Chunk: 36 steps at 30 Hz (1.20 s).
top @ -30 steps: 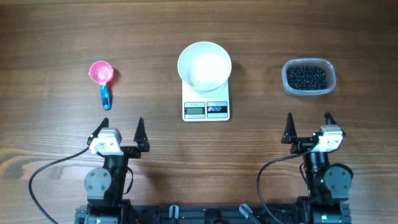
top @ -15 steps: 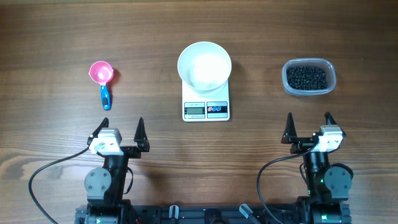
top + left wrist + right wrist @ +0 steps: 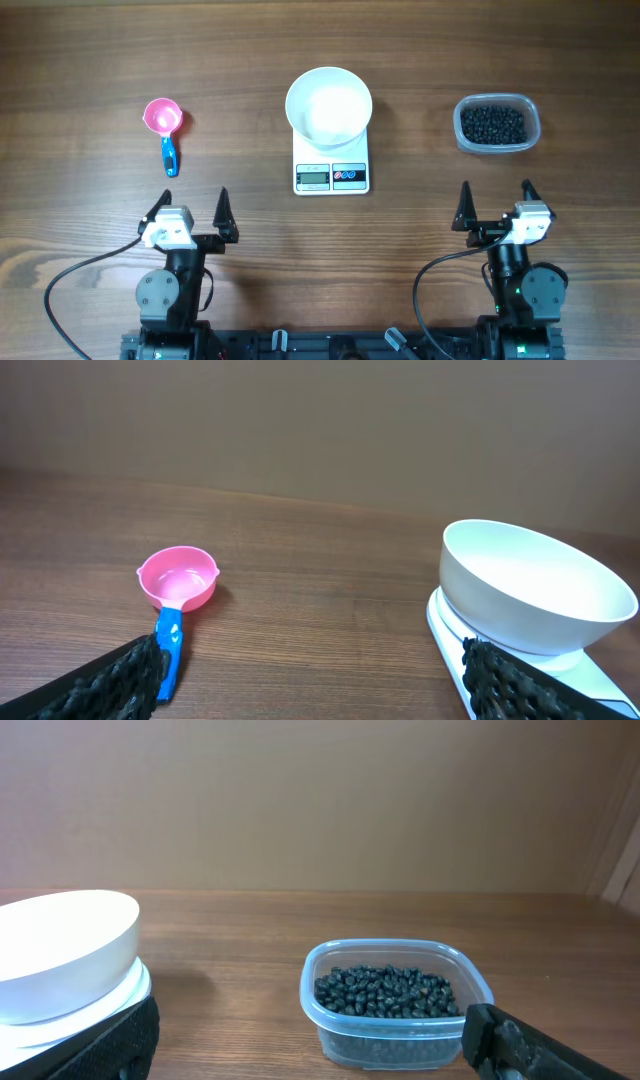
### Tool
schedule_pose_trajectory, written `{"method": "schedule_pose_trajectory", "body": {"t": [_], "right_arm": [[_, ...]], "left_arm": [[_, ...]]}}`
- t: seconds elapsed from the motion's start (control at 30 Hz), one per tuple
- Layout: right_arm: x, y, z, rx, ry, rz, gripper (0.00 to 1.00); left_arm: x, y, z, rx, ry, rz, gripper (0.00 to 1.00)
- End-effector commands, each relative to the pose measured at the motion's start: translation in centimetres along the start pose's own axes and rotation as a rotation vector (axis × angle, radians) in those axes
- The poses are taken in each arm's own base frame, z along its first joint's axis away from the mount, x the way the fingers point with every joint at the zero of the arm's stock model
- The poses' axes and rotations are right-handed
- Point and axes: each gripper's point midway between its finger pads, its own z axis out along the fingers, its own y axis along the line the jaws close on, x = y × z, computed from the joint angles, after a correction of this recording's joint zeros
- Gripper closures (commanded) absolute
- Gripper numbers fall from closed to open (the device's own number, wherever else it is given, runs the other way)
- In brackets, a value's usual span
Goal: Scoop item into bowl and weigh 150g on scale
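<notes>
Left hand (image 3: 192,200) and right hand (image 3: 496,192) released, empty. Flat scoop (image 3: 165,125) handle could slip, scattering beans (image 3: 492,124) past bowl (image 3: 329,104).

The table (image 3: 80,60) is dark brown wood with a long grain, running back to a plain wall at its far edge. Three things lie on it in a row across the middle, well apart. A pink scoop (image 3: 165,128) with a blue handle sits toward the left edge, its handle pointing at the near edge; a white scale (image 3: 332,177) sits at the centre, display on its near side; and a clear container (image 3: 400,1042) sits toward the right edge. Along the near edge two black cables (image 3: 80,272) loop over the wood — one on each side.
</notes>
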Motion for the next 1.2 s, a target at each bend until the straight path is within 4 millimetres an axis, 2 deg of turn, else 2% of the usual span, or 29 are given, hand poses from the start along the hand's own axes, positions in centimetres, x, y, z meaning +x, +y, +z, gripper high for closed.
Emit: {"method": "schedule_pose_trajectory", "body": {"t": [0.0,1.17], "right_arm": [[-0.1,0.3,0.0,-0.017,-0.004,-0.019,0.00],[-0.5,3.6,-0.4,-0.208,-0.020,0.004,0.00]], "left_arm": [[0.2,0.4,0.1,-0.020,0.001,0.012,0.00],[-1.5,0.0,0.0,0.001,-0.067,0.007,0.00]]}}
